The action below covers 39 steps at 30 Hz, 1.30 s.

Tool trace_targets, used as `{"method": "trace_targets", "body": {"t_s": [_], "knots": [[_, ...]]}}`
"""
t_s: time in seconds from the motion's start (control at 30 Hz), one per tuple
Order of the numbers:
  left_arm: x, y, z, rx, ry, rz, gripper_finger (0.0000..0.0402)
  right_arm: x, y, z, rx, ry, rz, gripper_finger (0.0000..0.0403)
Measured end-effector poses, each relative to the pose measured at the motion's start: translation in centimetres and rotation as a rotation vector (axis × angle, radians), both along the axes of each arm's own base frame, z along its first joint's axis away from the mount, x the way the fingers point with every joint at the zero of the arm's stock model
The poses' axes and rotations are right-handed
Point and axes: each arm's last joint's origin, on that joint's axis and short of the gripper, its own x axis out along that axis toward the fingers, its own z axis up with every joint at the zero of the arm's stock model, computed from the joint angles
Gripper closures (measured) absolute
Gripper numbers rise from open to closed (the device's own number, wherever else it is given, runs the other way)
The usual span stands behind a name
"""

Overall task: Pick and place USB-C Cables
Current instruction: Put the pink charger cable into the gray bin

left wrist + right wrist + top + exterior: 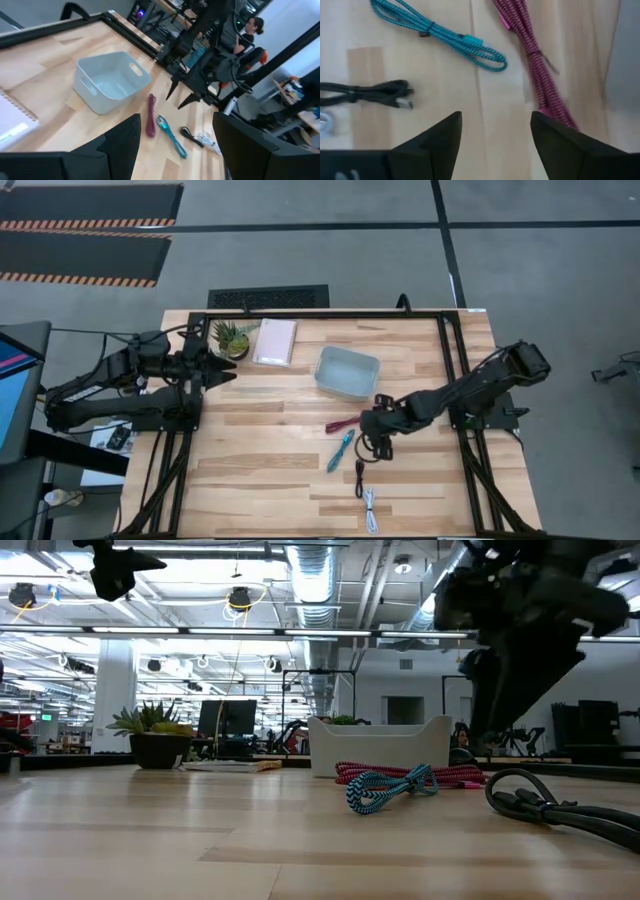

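Four cable bundles lie flat on the wooden table near its front right: maroon-pink (340, 425), teal (340, 450), black (360, 475) and white (371, 510). My right gripper (370, 432) hovers open above the table just right of the maroon-pink and teal bundles and touches nothing. Its wrist view shows the maroon-pink bundle (532, 55), the teal one (445, 32) and the black one (367, 92) beyond its fingers (495, 135). The grey-blue tray (348, 372) stands behind them. My left gripper (225, 370) is open and empty at the table's left edge.
A small green plant (230, 338) and a pale pink notebook (275, 340) sit at the far left of the table. The black frame rails (450, 370) run along the table's sides. A person (252, 27) shows in the room beyond.
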Motion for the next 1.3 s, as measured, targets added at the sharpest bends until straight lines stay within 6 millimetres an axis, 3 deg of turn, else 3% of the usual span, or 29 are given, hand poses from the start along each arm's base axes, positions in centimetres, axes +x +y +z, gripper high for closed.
{"method": "trace_targets", "body": {"t_s": [0.47, 0.9, 1.03, 1.3], "knots": [[0.0, 0.1, 0.0, 0.034, 0.005, 0.041, 0.0162, 2.2, -3.5, -2.4, -0.117, 0.031, 0.113, 0.0154], [0.0, 0.1, 0.0, 0.039, 0.007, 0.04, 0.0162, 2.9, -4.1, -5.0, -0.106, 0.108, 0.123, 0.0159], [0.0, 0.1, 0.0, 0.039, 0.007, 0.039, 0.0162, 2.9, -4.1, -5.1, -0.104, 0.115, 0.12, 0.0204], [0.0, 0.2, 0.0, 0.041, 0.007, 0.048, 0.0162, 2.7, -4.1, -5.0, -0.079, 0.12, 0.056, 0.0356]]}}
